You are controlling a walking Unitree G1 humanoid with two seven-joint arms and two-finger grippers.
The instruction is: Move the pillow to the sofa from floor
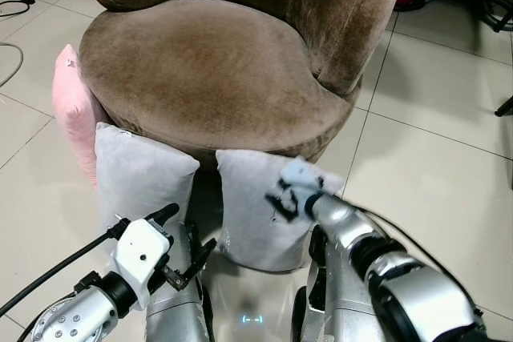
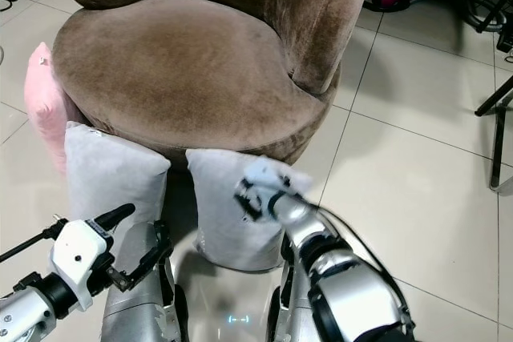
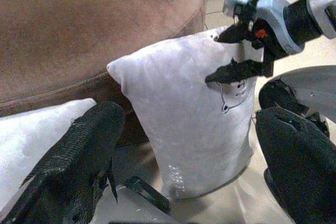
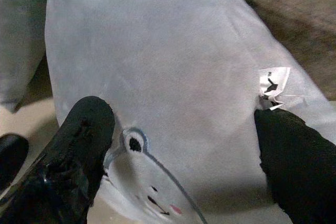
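**Right gripper open at the grey pillow standing against the sofa base**

Left eye view: A round brown sofa (image 1: pixel 208 70) stands on a pale tiled floor (image 1: pixel 433 174). Three pillows stand on the floor and lean against its base: a pink pillow (image 1: pixel 74 110) at the robot's left, a left grey pillow (image 1: pixel 136 178) beside it, and a grey pillow (image 1: pixel 256 206) in the middle front. The right gripper (image 1: pixel 284 198) is in front of the upper right part of this middle pillow, its fingers spread apart. The left gripper (image 1: pixel 184 242) is lower, near the bottom of the left grey pillow, fingers apart and holding nothing.

Right eye view: The same scene. The seat of the sofa is bare brown fabric, and all three pillows are still on the floor.

Left wrist view: The two black fingers (image 3: pixel 79 166) of the left gripper stand wide apart with nothing between them. Beyond them the grey pillow stands upright on the floor, its top corner against the sofa edge. The right gripper is at its upper side, near a small printed drawing.

Right wrist view: The right fingers (image 4: pixel 79 145) are wide apart on both sides of the pillow's face. Whether they touch the fabric I cannot tell. A small white tag (image 4: pixel 273 87) sits at the pillow's edge.
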